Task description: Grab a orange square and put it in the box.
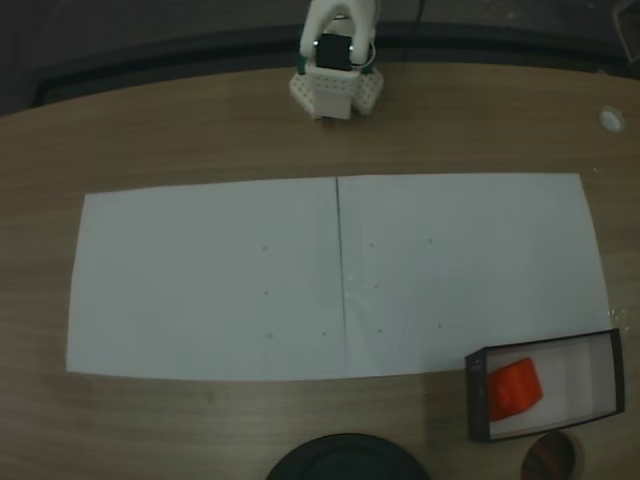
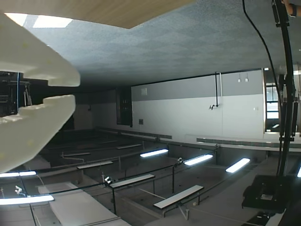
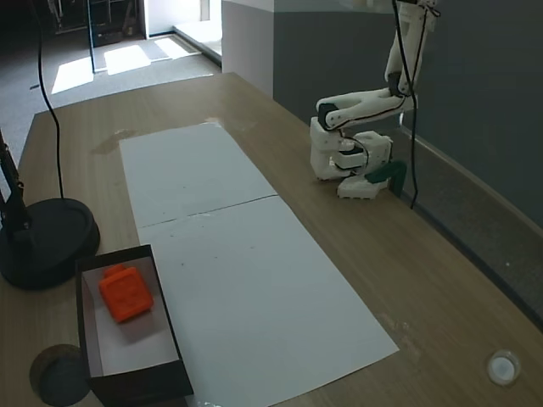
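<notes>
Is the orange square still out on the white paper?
No, the orange square lies inside the box, on its white floor, beside the white paper.

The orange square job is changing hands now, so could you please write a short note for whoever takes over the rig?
Gripper: the wrist view shows it slightly open and empty, pointing up at the ceiling.
Arm: folded back at its base at the table's far edge.
Orange square: lying inside the box, on its white floor, toward the left end in a fixed view.
Done: the square is in the box.
Left: nothing apparent.
</notes>
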